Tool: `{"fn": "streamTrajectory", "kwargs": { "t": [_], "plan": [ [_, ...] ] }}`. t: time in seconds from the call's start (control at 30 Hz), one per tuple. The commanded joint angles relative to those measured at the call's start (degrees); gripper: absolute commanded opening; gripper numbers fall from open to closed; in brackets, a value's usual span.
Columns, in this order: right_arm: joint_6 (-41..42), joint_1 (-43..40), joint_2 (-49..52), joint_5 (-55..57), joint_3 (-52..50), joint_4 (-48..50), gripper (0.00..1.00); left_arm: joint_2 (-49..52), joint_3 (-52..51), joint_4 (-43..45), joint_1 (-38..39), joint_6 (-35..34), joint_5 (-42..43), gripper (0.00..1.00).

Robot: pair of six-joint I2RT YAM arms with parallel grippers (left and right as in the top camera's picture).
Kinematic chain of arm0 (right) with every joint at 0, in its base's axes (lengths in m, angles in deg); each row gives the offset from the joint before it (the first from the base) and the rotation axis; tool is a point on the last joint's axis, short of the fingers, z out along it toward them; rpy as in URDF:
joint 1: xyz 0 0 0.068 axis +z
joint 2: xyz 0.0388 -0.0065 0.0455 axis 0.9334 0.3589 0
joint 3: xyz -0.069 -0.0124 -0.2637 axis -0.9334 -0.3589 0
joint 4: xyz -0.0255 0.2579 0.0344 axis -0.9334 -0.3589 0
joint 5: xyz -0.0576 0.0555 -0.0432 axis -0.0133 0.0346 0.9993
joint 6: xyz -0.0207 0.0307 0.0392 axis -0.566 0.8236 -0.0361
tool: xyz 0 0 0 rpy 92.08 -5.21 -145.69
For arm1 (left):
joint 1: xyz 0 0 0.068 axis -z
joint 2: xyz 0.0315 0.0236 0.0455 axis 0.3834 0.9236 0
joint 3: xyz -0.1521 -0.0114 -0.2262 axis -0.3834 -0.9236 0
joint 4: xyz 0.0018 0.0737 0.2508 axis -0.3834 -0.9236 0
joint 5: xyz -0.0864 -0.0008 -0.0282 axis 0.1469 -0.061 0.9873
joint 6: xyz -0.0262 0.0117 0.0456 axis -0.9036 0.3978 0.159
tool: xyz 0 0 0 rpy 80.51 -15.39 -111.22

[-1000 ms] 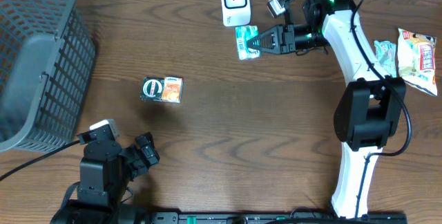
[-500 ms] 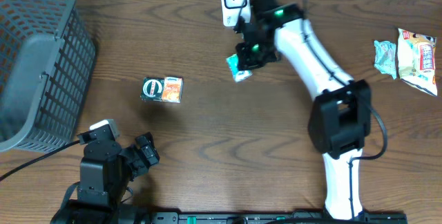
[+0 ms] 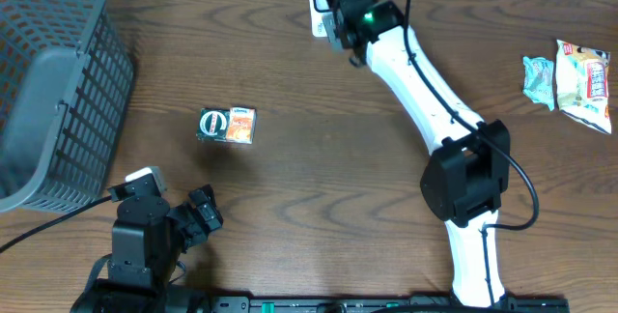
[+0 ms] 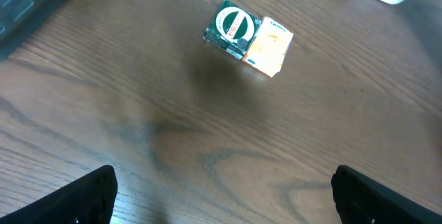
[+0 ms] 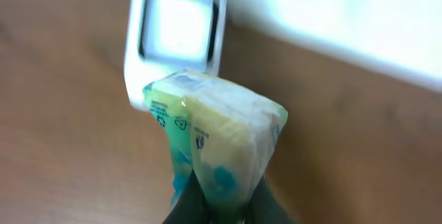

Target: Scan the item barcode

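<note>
The brown wooden table (image 3: 290, 168) fills the room's view, with a grey mesh basket (image 3: 53, 81) on its far left corner. The white right arm (image 3: 425, 86) stretches from the near edge up to the far middle. The black left arm (image 3: 145, 241) sits folded at the near left, and its left gripper (image 4: 222, 200) hangs above bare wood with the jaws spread wide and nothing between them. Two snack bags (image 3: 579, 79) lie at the far right, well apart from everything else. A white scanner (image 5: 176, 37) stands at the far middle edge. A small green and orange box (image 4: 248, 37) lies alone left of centre. The right gripper (image 5: 221, 207) has its jaws pressed on the lower end of a green and yellow packet (image 5: 214, 134), holding it upright just in front of the scanner's window.
</note>
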Motion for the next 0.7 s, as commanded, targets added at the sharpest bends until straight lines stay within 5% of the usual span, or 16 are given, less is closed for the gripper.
{"fn": "streamTrajectory", "kwargs": {
  "t": [0.0,0.3,0.67],
  "plan": [
    [-7.48,-0.46,-0.26,1.38,1.95,6.84,0.01,-0.26,0.11,-0.09,-0.11,0.13,-0.15,0.98],
    [-24.44,-0.46,6.05,1.25,1.95,28.15,0.01,-0.26,0.11,-0.09,-0.13,0.13,-0.15,0.98],
    [-45.03,-0.52,13.55,-0.92,1.92,32.15,0.01,-0.26,0.11,-0.09,-0.13,0.13,-0.15,0.98]
  ]
}}
